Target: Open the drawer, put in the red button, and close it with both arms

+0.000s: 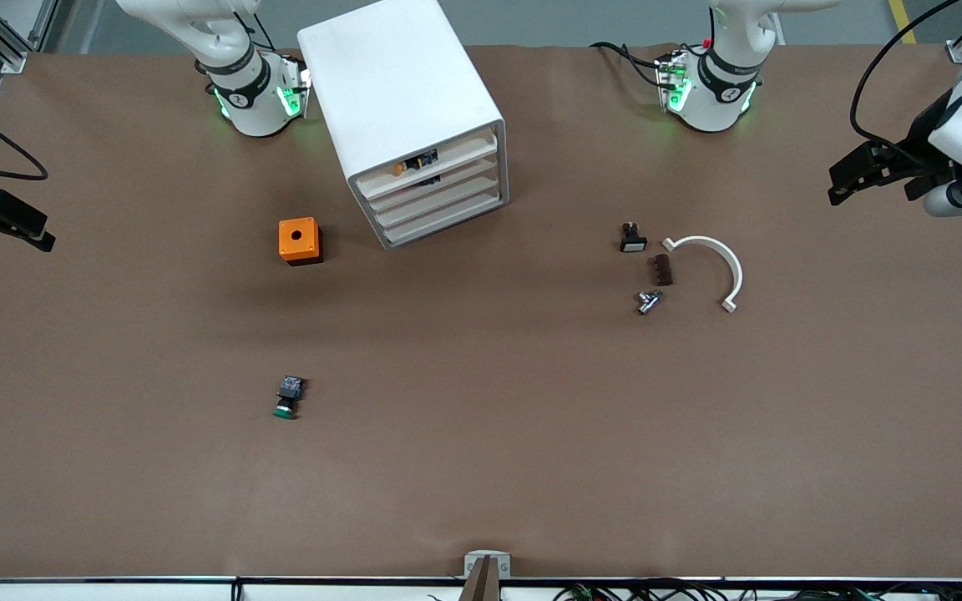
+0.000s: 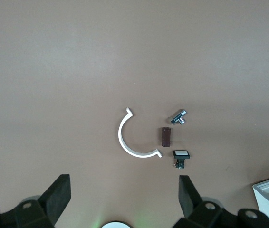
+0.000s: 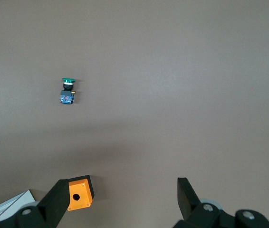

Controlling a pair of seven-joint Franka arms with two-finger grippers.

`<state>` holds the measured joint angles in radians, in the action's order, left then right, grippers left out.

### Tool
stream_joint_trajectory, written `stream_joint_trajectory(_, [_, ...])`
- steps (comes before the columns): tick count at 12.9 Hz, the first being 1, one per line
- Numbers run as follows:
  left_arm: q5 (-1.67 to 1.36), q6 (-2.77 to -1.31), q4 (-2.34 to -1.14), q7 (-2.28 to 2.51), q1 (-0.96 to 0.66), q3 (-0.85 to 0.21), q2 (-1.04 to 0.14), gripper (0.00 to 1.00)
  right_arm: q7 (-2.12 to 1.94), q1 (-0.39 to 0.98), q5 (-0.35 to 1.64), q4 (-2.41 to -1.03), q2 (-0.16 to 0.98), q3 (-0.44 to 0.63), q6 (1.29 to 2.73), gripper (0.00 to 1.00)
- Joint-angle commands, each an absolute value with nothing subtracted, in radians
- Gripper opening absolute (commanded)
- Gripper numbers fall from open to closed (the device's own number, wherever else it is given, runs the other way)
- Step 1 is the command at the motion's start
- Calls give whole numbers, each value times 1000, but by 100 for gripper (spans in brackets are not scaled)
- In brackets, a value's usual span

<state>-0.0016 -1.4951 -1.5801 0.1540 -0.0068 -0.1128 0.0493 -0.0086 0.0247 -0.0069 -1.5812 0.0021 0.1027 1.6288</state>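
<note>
Cabinet [image 1: 414, 117] drawers shut, top holding an orange-black part [image 1: 414, 163]; both end effectors wide.

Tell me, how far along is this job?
Likely finished. The drawer sits pushed in with a small dark part inside, perhaps the red button; none lies on the table. The left hand and right hand wait open and empty over the table's ends. Nothing visibly remains.
</note>
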Motion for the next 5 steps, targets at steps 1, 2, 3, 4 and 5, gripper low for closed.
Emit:
stream_joint_trajectory(1, [12,-1508,-1577,130,8,-127,61,100,8,43,-14,-1595,-14,103,1625,100])
stream_joint_trajectory(2, [15,-1506,-1563,133,3,-127,58,100,8,43,-14,-1606,-15,103,1626,100])
stream_joint_trajectory(3, [18,-1506,-1565,133,3,-127,55,100,8,41,-14,-1609,-15,103,1625,100])
stream_joint_trajectory(4, [21,-1506,-1563,133,5,-127,46,100,8,41,-14,-1609,-17,103,1624,100])
stream_joint_trajectory(5, [21,-1505,-1563,135,6,-127,46,100,8,41,-14,-1609,-17,103,1624,100])
